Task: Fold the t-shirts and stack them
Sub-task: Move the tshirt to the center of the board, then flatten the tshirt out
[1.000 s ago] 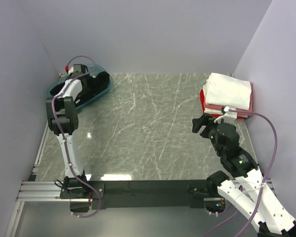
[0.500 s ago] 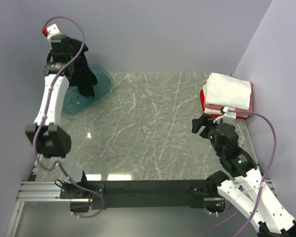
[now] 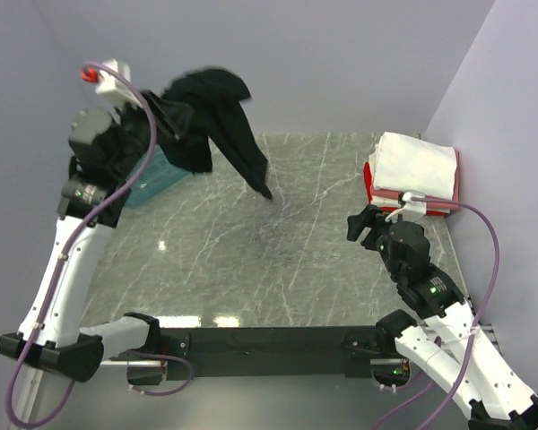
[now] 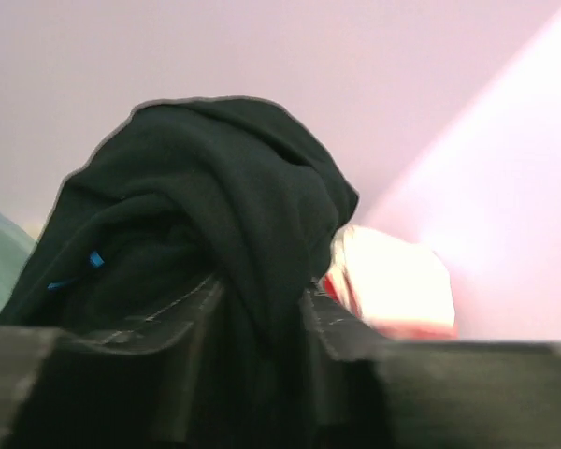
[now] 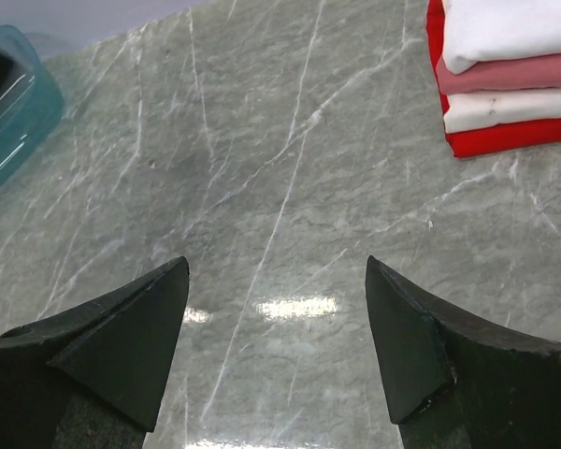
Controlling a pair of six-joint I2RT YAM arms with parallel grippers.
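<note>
My left gripper [image 3: 177, 115] is opening on the black t-shirt [image 3: 224, 125] and holds it high above the table's far left; the cloth trails down to the right, its tip [image 3: 264, 190] near the marble. In the left wrist view the black t-shirt [image 4: 215, 215] bunches between my fingers [image 4: 341, 332], with a blue mark [image 4: 93, 259]. A folded stack with a white shirt [image 3: 417, 166] on top and a red one [image 3: 373, 195] at the bottom lies at the far right; the pink shirt [image 5: 510, 73] shows in the right wrist view. My right gripper [image 5: 276, 309] is open and empty.
The translucent teal tub [image 3: 152, 177] stands at the far left, partly hidden by my left arm; its corner shows in the right wrist view [image 5: 14, 103]. Grey walls close in the left, back and right sides of the marble table [image 3: 287, 251].
My left arm lifted the black t-shirt out of the teal tub and swung it up and to the right over the table. The right arm barely moved.
</note>
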